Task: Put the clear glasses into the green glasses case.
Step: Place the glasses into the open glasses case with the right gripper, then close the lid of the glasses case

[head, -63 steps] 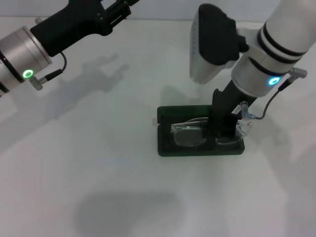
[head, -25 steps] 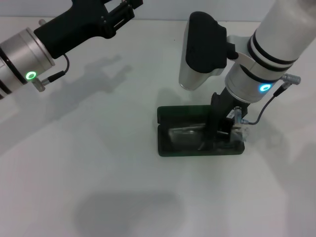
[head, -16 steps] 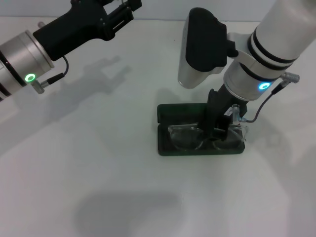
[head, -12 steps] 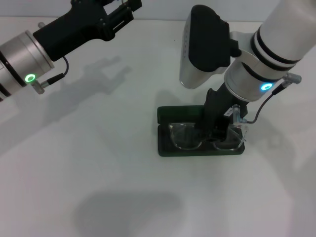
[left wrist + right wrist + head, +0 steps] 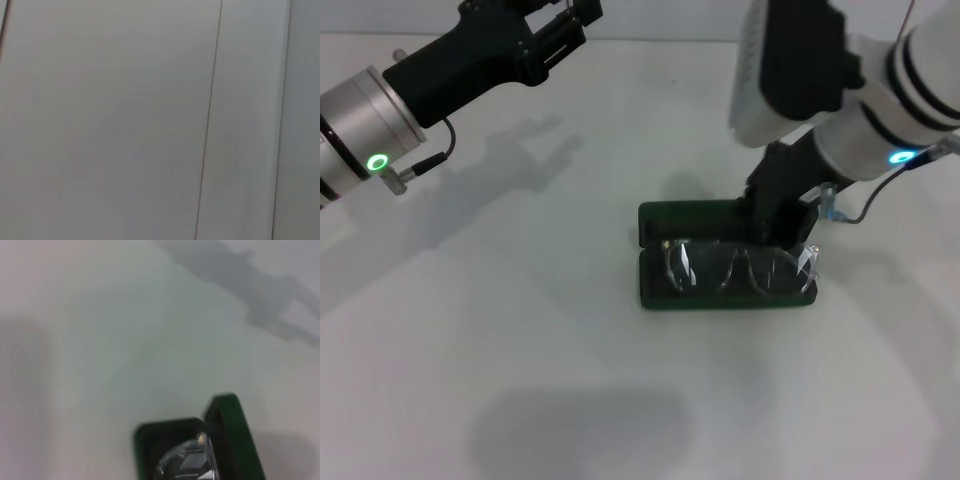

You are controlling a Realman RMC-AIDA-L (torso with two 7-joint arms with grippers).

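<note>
Both big steps look done to me: the glasses (image 5: 738,268) lie flat inside the open green case (image 5: 653,291) on the white tabletop (image 5: 520,340). The right hand (image 5: 780,228) sits just above the case's far edge, can't tell if it's open or closed. The left hand (image 5: 552,22) is parked far off, same story; maybe only closing the lid is left.

Bright, even light; soft arm shadows, blurred wrist views.
</note>
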